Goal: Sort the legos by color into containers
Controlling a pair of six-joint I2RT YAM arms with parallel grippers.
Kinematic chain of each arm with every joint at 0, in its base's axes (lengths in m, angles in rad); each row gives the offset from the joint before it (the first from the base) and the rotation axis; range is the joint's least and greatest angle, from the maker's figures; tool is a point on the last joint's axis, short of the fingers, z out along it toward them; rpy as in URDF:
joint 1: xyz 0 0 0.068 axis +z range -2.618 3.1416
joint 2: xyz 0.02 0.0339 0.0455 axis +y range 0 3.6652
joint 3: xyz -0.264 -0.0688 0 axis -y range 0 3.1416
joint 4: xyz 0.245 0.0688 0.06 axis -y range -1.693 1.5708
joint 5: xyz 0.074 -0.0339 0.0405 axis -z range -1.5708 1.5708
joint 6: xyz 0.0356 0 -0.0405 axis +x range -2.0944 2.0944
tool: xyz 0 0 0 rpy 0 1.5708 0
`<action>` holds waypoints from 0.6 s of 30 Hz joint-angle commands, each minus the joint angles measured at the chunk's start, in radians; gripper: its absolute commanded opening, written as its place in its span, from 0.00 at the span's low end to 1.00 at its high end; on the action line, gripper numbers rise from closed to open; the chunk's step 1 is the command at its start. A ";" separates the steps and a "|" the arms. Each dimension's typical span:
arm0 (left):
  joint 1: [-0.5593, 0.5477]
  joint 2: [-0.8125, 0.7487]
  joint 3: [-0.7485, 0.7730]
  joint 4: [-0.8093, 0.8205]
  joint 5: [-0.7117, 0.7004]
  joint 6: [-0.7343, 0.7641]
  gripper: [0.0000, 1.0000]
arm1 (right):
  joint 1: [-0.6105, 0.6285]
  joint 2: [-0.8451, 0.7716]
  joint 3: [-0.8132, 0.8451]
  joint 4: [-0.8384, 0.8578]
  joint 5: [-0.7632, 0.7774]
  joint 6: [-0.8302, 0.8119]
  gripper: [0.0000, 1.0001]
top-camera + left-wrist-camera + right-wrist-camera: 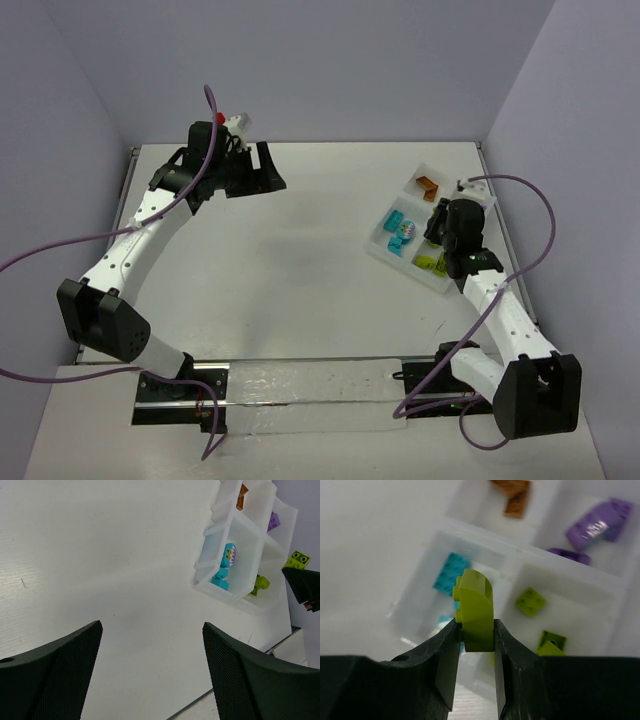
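In the right wrist view my right gripper is shut on a lime green lego and hangs over the white divided tray. Below it, one container holds lime green legos, one cyan legos, one purple legos and one orange legos. From above, the tray sits at the table's right, with the right gripper over it. My left gripper is far off at the back left, open and empty. Its wrist view shows the open left gripper above bare table, with the tray off to the right.
Grey walls close the table at the back and on both sides. A metal rail carrying the arm bases runs along the near edge. Purple cables loop off both arms.
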 commanded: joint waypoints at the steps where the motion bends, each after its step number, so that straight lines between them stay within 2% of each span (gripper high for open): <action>1: 0.003 -0.020 0.000 0.025 0.019 0.003 0.87 | -0.085 -0.011 -0.001 -0.097 0.151 0.215 0.00; 4: 0.003 -0.014 0.006 0.014 0.019 0.010 0.87 | -0.101 0.003 0.006 -0.107 0.167 0.233 0.00; 6: 0.003 -0.015 0.003 0.014 0.018 0.011 0.87 | -0.101 0.020 0.014 -0.120 0.169 0.233 0.08; 8: 0.003 -0.018 -0.003 0.016 0.020 0.012 0.87 | -0.101 0.061 0.039 -0.138 0.170 0.228 0.21; 10: 0.003 -0.018 -0.006 0.018 0.024 0.009 0.87 | -0.101 0.071 0.046 -0.146 0.171 0.225 0.47; 11: 0.003 -0.017 -0.006 0.018 0.025 0.008 0.87 | -0.101 0.074 0.048 -0.147 0.170 0.222 0.56; 12: 0.003 -0.020 -0.011 0.021 0.027 0.008 0.87 | -0.101 0.073 0.049 -0.147 0.175 0.222 0.72; 13: 0.003 -0.020 -0.011 0.022 0.029 0.007 0.87 | -0.101 0.073 0.049 -0.147 0.179 0.222 0.74; 15: 0.003 -0.019 -0.011 0.018 0.022 0.007 0.86 | -0.101 0.071 0.059 -0.153 0.188 0.217 0.85; 18: 0.003 -0.024 -0.004 0.009 -0.002 0.010 0.86 | -0.101 0.057 0.090 -0.176 0.188 0.203 0.91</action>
